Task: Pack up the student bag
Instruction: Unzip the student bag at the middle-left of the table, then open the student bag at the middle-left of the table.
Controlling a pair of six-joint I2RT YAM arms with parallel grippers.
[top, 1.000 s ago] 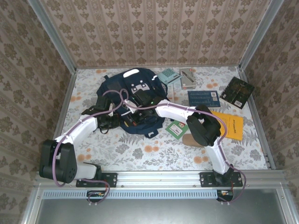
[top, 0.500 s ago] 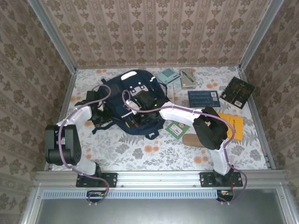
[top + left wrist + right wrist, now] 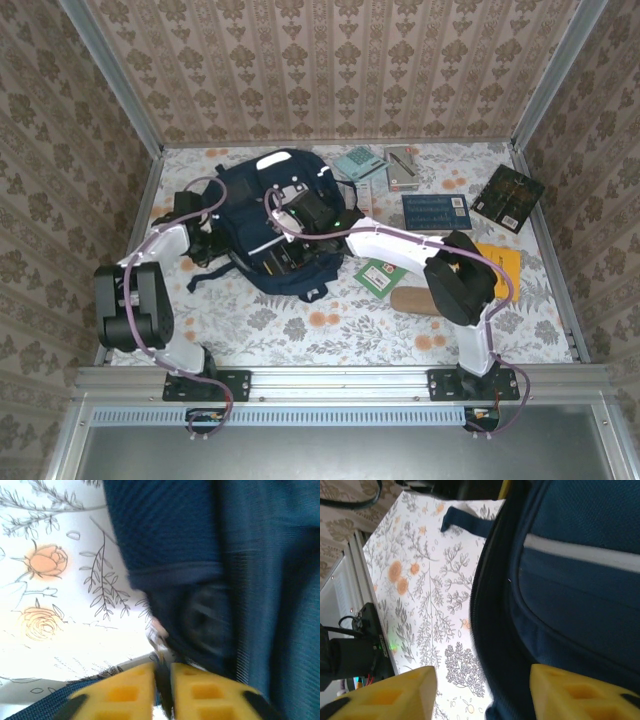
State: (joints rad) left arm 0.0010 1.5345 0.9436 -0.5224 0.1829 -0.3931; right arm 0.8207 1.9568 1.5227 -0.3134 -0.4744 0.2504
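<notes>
The student bag (image 3: 245, 205) lies toward the back left of the flowered desk (image 3: 300, 330), with the left tool (image 3: 162, 672) against the bag's left side, its fingers nearly together and any hold unclear, and the right tool (image 3: 482, 680) spread wide over the bag's edge, gripping nothing.

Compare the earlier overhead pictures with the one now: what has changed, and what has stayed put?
The left gripper has drawn back leftward, from the near-left corner of the student bag to its left side. The right gripper stays over the bag, jaws apart; its elbow swung right. The bag and the books beside it barely moved.
</notes>
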